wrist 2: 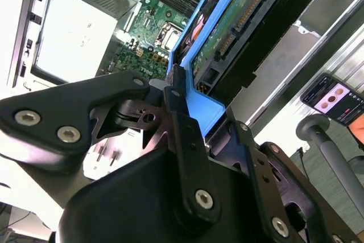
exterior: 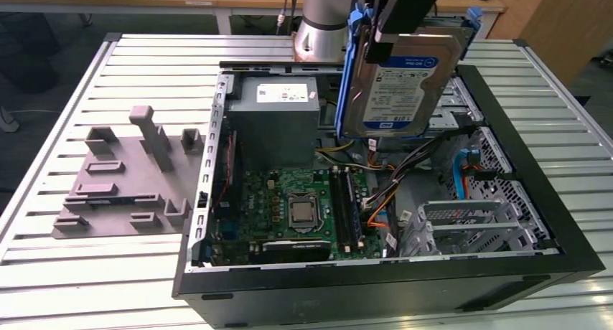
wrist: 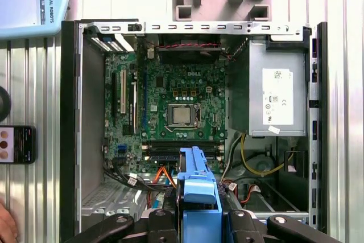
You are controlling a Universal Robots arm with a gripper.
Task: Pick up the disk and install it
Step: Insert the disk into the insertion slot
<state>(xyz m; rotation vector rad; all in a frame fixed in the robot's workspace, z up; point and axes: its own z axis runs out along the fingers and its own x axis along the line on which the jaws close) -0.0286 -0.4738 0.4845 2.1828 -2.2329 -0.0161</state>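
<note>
On the slatted metal desk (exterior: 105, 272) lies the open computer case (exterior: 383, 290), and your gripper (wrist 2: 199, 112) is clenched on the disk (exterior: 403, 86), which hangs upright beneath it above the case: you're mid-carry, and installing likely calls for squaring its carrier up first.

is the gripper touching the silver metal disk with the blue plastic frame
Touching: the second wrist view shows the gripper clamped onto the blue-framed silver disk.
</note>
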